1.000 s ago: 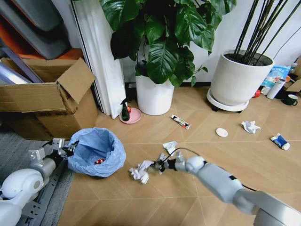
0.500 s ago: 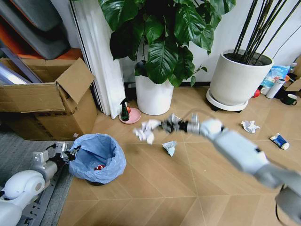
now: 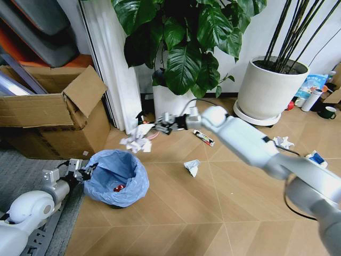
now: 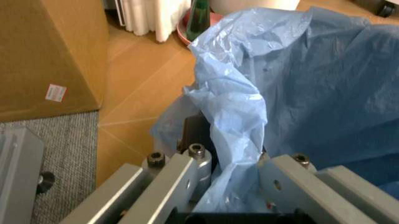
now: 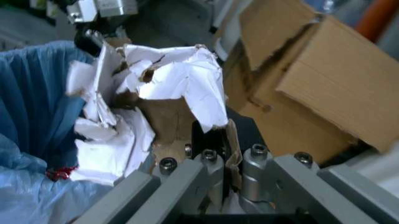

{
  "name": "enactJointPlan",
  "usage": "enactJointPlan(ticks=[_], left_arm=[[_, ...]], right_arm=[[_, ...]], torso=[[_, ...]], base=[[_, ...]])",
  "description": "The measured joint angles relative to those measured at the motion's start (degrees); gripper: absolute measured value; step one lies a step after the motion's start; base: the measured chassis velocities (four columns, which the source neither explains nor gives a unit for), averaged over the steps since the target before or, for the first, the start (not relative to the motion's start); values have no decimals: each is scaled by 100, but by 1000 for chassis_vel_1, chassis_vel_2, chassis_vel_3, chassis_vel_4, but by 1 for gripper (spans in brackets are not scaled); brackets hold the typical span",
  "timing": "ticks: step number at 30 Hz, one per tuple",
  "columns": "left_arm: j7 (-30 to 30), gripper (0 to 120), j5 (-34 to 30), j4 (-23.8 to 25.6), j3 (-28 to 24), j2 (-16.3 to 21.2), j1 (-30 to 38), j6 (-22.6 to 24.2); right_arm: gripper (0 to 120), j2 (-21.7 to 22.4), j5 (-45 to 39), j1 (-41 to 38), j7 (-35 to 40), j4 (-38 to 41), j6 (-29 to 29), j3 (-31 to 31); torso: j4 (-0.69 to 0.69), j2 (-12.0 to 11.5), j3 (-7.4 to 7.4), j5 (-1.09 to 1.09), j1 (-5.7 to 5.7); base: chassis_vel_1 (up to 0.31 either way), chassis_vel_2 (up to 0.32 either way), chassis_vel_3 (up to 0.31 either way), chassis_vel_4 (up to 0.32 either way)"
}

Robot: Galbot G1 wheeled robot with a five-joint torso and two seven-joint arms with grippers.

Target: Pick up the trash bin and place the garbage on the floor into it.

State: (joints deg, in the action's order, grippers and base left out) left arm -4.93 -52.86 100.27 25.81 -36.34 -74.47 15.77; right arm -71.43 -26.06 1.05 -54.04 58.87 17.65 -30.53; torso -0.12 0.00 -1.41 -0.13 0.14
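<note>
**Paper wad held above the bin's rim**

Your right arm reaches far out across the floor (image 3: 213,213), stretched toward the robot's left, with its right end effector (image 3: 160,127) in the air near the plant pot (image 3: 173,109). Its fingers are closed tight on a crumpled white paper wad (image 3: 137,141), which hangs in the air just above the far edge of the trash bin (image 3: 118,176). In the right wrist view you can see the wad (image 5: 149,112) pinched between the fingers, torn and folded, with brownish paper showing among the white, and the blue bag below it.

Your left arm sits low at the robot's left, its left end effector (image 3: 79,172) clamped on the near rim of the bin. The left wrist view shows the fingers closed over the puffy blue bag (image 4: 293,93) and the dark rim under it.

The bin stands beside the cardboard box (image 3: 53,112), and something red (image 3: 118,188) lies inside it. More litter is on the floor: a small white wad (image 3: 192,167), a printed wrapper (image 3: 204,138), another wad (image 3: 283,142) and a blue-white packet (image 3: 317,158).
</note>
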Motion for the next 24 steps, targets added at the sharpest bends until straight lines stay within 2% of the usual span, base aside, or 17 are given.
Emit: enactJointPlan(ticks=[5, 15, 24], left_arm=[[-10, 0, -12, 0, 2, 40, 23, -6], [-9, 0, -14, -32, 40, 45, 15, -9], [-11, 0, -15, 20, 98, -25, -26, -9]], right_arm=[[0, -306, 572, -258, -280, -233, 261, -92], [0, -453, 1348, -463, -670, -155, 764, -92], [0, -793, 1953, -607, -1000, -117, 1181, -45]], torso=[[-4, 0, 0, 1, 0], [-4, 0, 0, 2, 0], [-2, 0, 0, 1, 0]], base=[[0, 0, 0, 0], [0, 0, 0, 0], [0, 0, 0, 0]])
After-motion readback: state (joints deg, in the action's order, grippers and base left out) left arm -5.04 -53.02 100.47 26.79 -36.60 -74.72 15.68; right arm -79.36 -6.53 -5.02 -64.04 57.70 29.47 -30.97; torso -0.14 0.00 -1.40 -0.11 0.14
